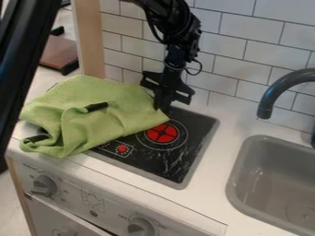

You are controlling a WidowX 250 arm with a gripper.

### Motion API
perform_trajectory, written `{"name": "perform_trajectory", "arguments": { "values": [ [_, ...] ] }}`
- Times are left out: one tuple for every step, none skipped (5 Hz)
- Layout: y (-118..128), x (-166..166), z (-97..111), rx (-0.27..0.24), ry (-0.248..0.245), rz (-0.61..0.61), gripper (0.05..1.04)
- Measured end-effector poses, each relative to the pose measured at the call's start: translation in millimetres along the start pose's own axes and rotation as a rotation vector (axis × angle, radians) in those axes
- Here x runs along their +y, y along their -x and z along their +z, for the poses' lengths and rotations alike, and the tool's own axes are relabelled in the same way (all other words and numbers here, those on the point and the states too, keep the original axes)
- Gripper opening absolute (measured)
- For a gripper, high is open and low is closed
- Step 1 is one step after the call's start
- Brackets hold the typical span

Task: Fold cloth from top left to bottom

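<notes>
The green cloth lies crumpled over the left part of the black stove top and the counter to its left. Its right corner points toward the red burner, and its lower left part is bunched near the counter's front edge. My gripper hangs down at the cloth's upper right edge, above the back of the stove. Whether it holds the cloth there cannot be made out.
Two short black pieces, one on the cloth and one at its lower left, show among the folds. A grey sink and dark faucet stand right. Knobs line the front panel; a tiled wall rises behind.
</notes>
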State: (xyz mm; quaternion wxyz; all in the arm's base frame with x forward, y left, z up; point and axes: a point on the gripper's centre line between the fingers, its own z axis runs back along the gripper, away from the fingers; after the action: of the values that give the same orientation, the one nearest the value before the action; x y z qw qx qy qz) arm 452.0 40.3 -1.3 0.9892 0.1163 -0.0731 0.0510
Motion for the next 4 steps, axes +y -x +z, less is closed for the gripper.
{"name": "perform_trajectory", "arguments": {
  "values": [
    [1.2, -2.5, 2.3, 0.004, 0.02, -0.031, 0.05],
    [-0.7, -3.6, 16.5, -0.007, 0.052, -0.053, 0.049],
    [-6.0, 4.6, 45.3, -0.06, 0.076, -0.086, 0.049],
    [2.8, 16.5, 63.7, -0.099, 0.092, -0.116, 0.049]
  ]
}}
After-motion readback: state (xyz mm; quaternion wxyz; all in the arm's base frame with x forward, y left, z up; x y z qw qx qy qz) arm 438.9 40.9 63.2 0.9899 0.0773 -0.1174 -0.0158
